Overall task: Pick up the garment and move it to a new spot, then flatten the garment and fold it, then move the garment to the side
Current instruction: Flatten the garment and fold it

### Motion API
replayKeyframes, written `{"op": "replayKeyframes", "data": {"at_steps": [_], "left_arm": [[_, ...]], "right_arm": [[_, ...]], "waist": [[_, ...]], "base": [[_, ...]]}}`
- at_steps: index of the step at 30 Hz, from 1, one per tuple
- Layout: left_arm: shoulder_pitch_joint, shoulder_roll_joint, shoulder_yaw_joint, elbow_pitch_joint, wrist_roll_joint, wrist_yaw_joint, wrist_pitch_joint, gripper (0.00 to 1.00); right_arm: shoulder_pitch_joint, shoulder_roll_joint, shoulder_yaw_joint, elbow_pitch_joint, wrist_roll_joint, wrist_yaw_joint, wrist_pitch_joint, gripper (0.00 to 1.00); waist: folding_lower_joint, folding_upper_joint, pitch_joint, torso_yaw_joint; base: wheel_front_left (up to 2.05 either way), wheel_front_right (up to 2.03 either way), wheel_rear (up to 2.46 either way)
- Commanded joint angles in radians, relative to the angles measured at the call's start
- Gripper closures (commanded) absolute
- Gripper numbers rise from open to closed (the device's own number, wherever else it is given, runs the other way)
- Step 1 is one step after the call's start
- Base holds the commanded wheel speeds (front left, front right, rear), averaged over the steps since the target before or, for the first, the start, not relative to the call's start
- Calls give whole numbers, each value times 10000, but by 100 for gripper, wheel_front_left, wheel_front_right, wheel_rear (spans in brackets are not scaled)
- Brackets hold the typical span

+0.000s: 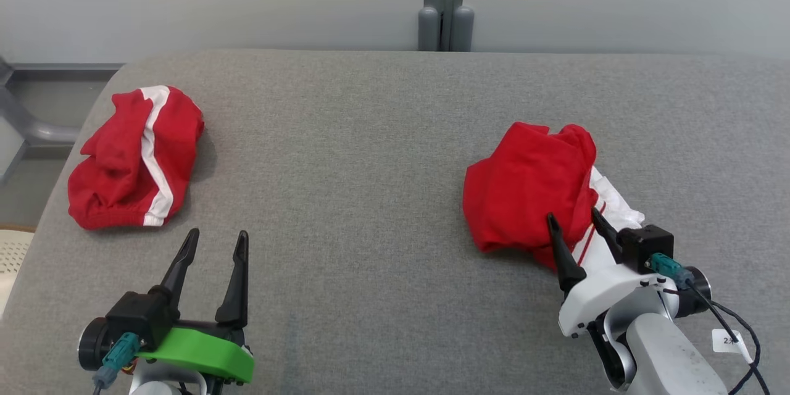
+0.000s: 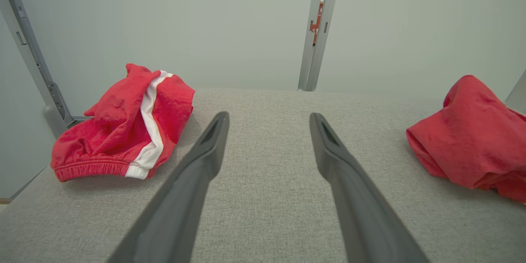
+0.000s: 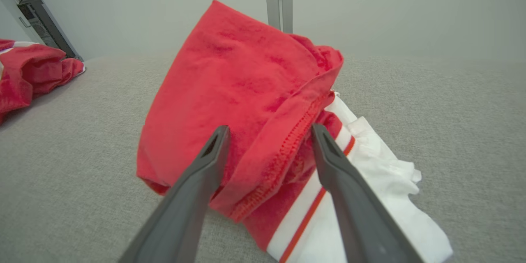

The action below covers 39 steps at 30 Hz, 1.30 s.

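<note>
Grippers: left gripper [image 1: 218, 233] at near left, released, its fingers [image 2: 197, 164] spread wide and pointing away over the table [image 1: 370, 154]; right gripper [image 1: 572, 214] at near right, likewise released and spread.
Right reach: tips at the near edge of the garment [image 1: 524, 185], one on each side of its stitched red hem fold; whether they touch the cloth I cannot tell.
Garment place: right half of the table, just ahead of the right gripper, well apart from the left gripper.
Garment form: bunched heap, a red bulk with a white part that carries a thin red stripe.
Garment axis: slantwise, from the red bulk at far left to the white end at near right; the white end points toward the right gripper.
Shorts [image 1: 133, 154]: far left of the table by its rounded corner, crumpled, red with a white side stripe, elastic waistband toward the near edge.
Post [image 1: 445, 0]: grey, upright behind the table's far edge, against a pale wall [image 1: 216, 0].
</note>
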Motion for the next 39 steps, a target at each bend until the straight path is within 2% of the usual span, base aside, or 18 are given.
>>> {"op": "replayKeyframes", "data": {"at_steps": [1, 2, 3, 4, 8, 12, 17, 23, 28, 29, 31, 36, 39], "left_arm": [[-182, 64, -53, 25, -42, -10, 7, 0], [-209, 66, -72, 48, -59, -10, 6, 0], [-240, 56, -106, 68, -76, -11, 7, 0], [-253, 51, -115, 86, -85, -11, 6, 0], [-297, 8, -168, 162, -96, -11, 7, 0], [-300, -29, -185, 190, -129, -11, 7, 0], [-362, -109, -295, 188, -139, -11, 7, 0], [-473, -193, -407, 217, -180, -12, 6, 0], [-529, -222, -428, 281, -221, -12, 7, 0], [-535, -227, -436, 289, -234, -12, 6, 0], [-550, -251, -471, 310, -243, -12, 7, 0], [-552, -290, -436, 337, -275, -12, 7, 0], [-567, -305, -368, 334, -266, -12, 7, 0]], "right_arm": [[-130, 27, 3, 206, 86, -7, -47, 13], [-179, 42, -9, 312, 142, -7, -68, 52], [-223, 60, -14, 437, 176, -7, -86, 82], [-254, 71, -11, 525, 196, -7, -103, 100], [-416, 102, -18, 496, 197, -7, -175, 100], [-613, 108, 2, -65, 87, -7, -179, 100], [-1196, 156, 495, -367, 12, -7, -185, 100], [-2105, 222, 1683, -148, 292, -7, -181, 100], [-2460, 236, 3382, -127, 1319, -7, -180, 100], [-2490, 228, 3674, -79, 1539, -5, -180, 95], [-2472, 224, 4361, 159, 2082, -7, -162, 0], [-2750, 221, 5442, 395, 2845, -9, -177, 0], [-2864, 219, 5289, 319, 2695, -9, -183, 0]], "waist": [[0, 0, 122, 252], [0, 0, 124, 292], [0, 0, 120, 351], [0, 0, 113, 379], [0, 0, -6, 536], [0, 0, -88, 691], [0, 0, -62, 964], [0, 0, 39, 1446], [0, 0, 175, 1820], [0, 0, 205, 1864], [0, 0, 258, 1940], [0, 0, 358, 1865], [0, 0, 355, 1635]], "base": [[0, 0, 0], [0, 0, 0], [0, 0, 0], [0, 0, 0], [0, 0, 0], [0, 0, 0], [0, 0, 0], [0, 0, 0], [0, 0, 0], [0, 0, 0], [0, 0, 0], [0, 0, 0], [0, 0, 0]]}}
